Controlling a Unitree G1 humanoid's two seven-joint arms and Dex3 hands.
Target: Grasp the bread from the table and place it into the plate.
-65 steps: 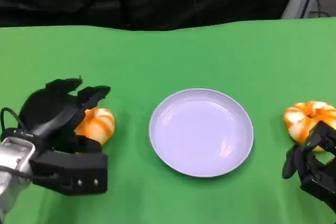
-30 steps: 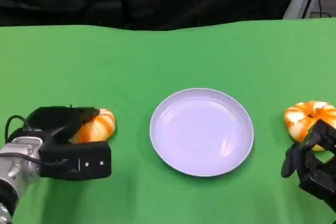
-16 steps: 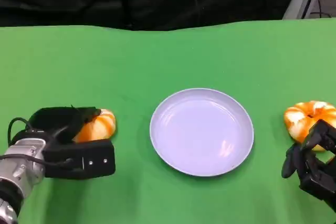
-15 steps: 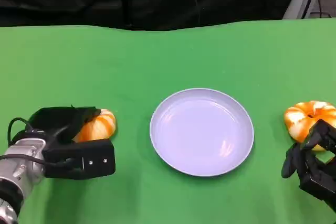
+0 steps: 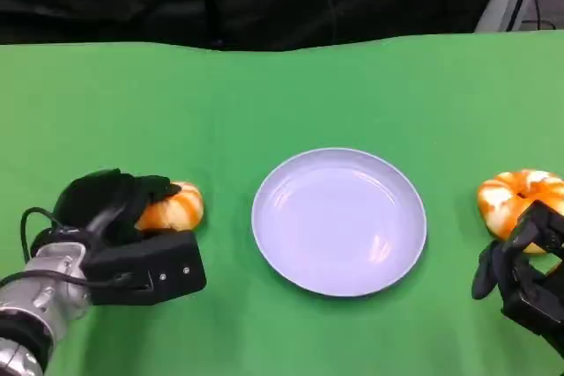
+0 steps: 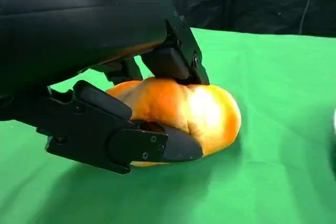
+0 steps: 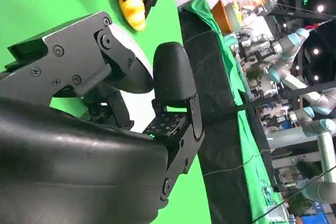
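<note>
Left of the white plate (image 5: 338, 220), the left hand (image 5: 113, 203) grips an orange bread roll (image 5: 173, 209), fingers (image 6: 173, 59) clamped on its far and near sides. Roll sits low over the green table (image 5: 282, 94), whether touching I can't tell. Versus half a second ago, hand and roll have shifted slightly toward the plate. Right of the plate, a second orange bread roll (image 5: 518, 198) lies on the table, unmoved. Right hand (image 5: 524, 276) sits just near side of it, fingers curled in, holding nothing, unchanged.

Left hand (image 5: 110, 204) closed on bread (image 5: 174, 207), shifted it plateward.
</note>
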